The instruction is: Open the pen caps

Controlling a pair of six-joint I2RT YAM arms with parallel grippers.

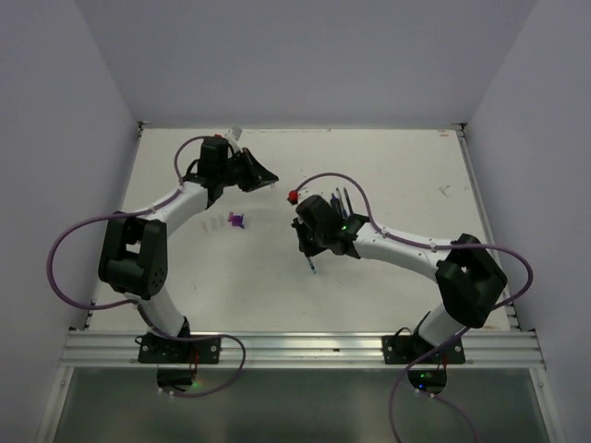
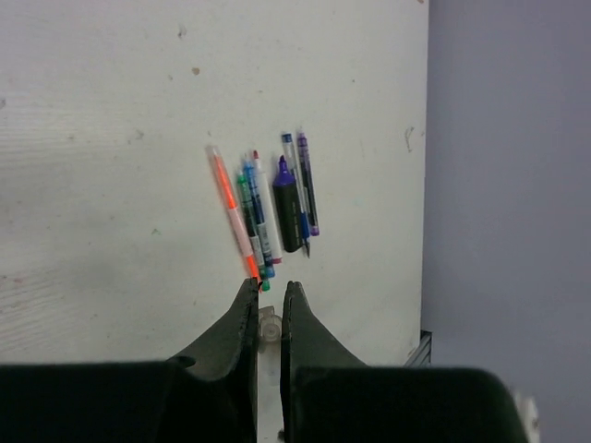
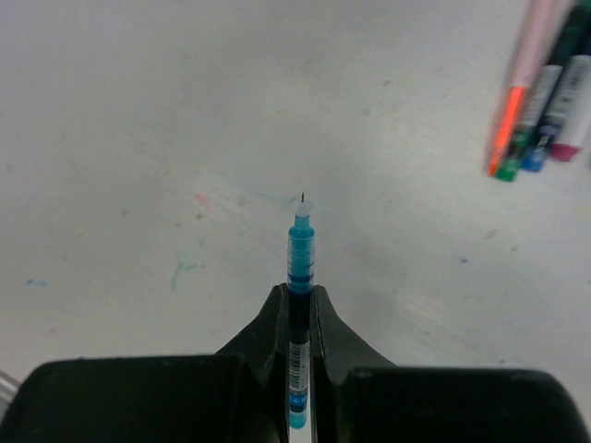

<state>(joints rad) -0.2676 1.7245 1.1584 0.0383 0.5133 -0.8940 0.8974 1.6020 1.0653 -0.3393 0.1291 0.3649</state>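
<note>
Clamping is complete on both sides. Right tool (image 3: 298,293): jaws together on the barrel of a blue pen (image 3: 300,249). The grip sits behind the front section, so the needle tip projects forward, bare and uncapped, low over the bench (image 3: 138,138). This hold fixes the barrel along the tool axis, the arrangement needed for a straight axial pull on a cap.

Left tool (image 2: 271,288): jaws nearly together on a small clear cap (image 2: 269,328), seen as a translucent piece seated deep between the fingers. In the top view the two tools are well apart, so this cap is judged to be separated from the blue pen.

Location of other task items: a group of pens (image 2: 263,208) lies side by side on the bench ahead of the left tool, beside the right arm. The purple marker (image 2: 287,208) in that group shows its tip exposed. A purple cap (image 1: 238,220) lies with other caps on the bench between the arms. Whether the thin pens in the group carry caps cannot be told at this size.

Next step, as judged: set down the pen and the cap.
</note>
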